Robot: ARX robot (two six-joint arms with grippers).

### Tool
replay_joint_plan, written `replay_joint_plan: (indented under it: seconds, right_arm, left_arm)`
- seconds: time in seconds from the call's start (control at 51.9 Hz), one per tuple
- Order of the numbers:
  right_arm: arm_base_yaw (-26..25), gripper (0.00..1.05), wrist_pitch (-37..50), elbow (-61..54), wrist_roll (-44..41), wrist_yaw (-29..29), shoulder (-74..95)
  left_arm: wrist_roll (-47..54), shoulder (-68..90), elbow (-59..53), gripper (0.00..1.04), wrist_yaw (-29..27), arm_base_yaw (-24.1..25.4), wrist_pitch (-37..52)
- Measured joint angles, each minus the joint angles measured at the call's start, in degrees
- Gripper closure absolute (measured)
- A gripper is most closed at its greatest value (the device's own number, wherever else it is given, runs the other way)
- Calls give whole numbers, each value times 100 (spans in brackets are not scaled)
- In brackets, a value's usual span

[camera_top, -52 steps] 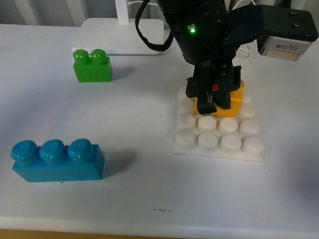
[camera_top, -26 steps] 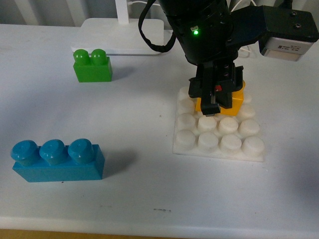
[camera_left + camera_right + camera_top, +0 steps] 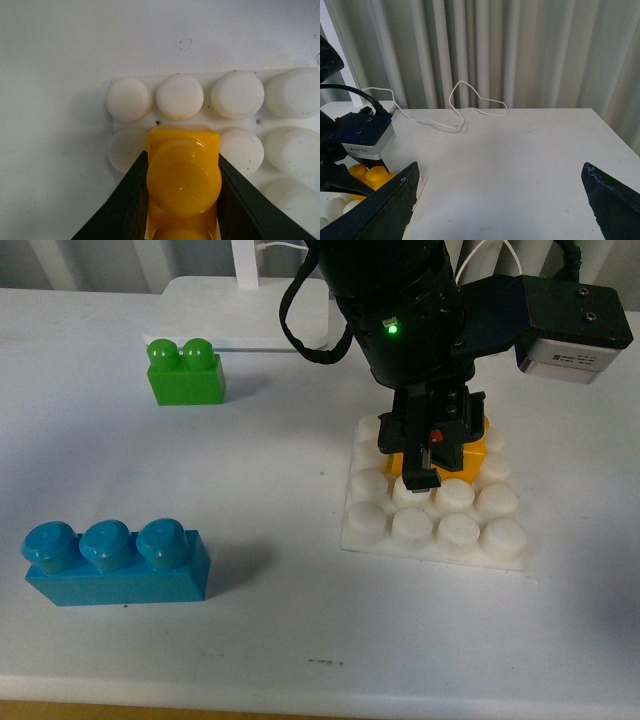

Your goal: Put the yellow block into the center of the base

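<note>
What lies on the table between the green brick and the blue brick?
Nothing. In the front view, the stretch of white table between the green brick and the blue brick is bare.

Front camera looks down over the table (image 3: 300, 635); left wrist stares close onto the base (image 3: 180, 96); right wrist faces curtains (image 3: 520, 50), catching the yellow block (image 3: 368, 174) lower left.
</note>
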Motion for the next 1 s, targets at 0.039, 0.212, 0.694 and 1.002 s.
replay_joint_plan:
  seconds: [0.039, 0.212, 0.694, 1.002]
  right_arm:
    - [0, 9, 0, 0, 0, 0, 0]
    - [0, 9, 0, 0, 0, 0, 0]
    - [0, 9, 0, 0, 0, 0, 0]
    - [0, 9, 0, 0, 0, 0, 0]
  left_arm:
    - [-26, 0, -13, 73, 20, 7, 24]
    - [-61, 9, -96, 73, 13, 17, 111]
    - [-107, 238, 96, 73, 321, 94, -48]
    - [-118, 227, 85, 67, 271, 94, -11]
